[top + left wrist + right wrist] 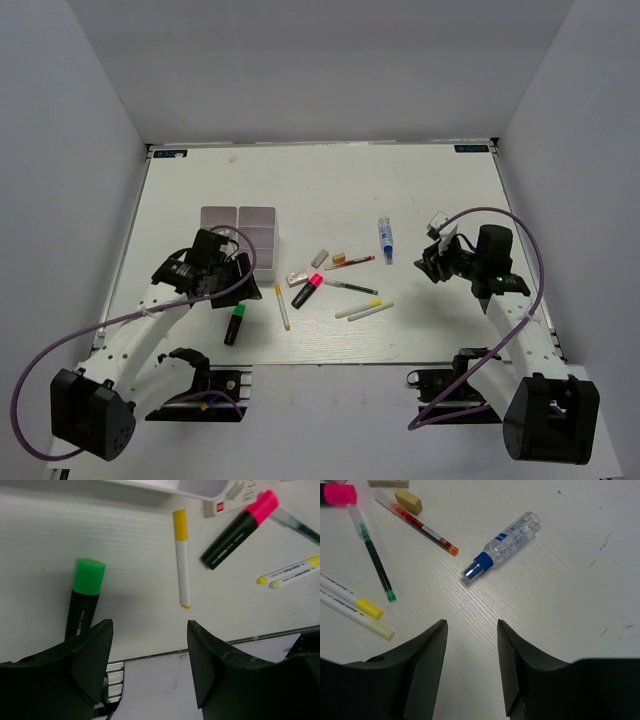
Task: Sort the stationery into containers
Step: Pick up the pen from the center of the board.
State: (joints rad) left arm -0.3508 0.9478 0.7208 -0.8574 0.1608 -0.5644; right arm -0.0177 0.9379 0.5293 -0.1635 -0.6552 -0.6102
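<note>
The divided white tray [238, 225] stands left of centre. Stationery lies loose on the table: a green-ended highlighter [85, 600], a yellow-capped white pen [182, 555], a pink-ended highlighter [240, 527], a boxed eraser [227, 502], a red pen [420, 527], a green pen [372, 555], two yellow-tipped pens [355, 605], a tan eraser [408, 501] and a blue-labelled tube [507, 545]. My left gripper [150, 625] hovers open and empty between the green highlighter and the yellow-capped pen. My right gripper [471, 622] is open and empty, just short of the tube.
The table's near edge [150, 655] and a metal rail run under the left arm. Grey walls enclose the white table [450, 190] at the back and on both sides. Purple cables loop off both arms.
</note>
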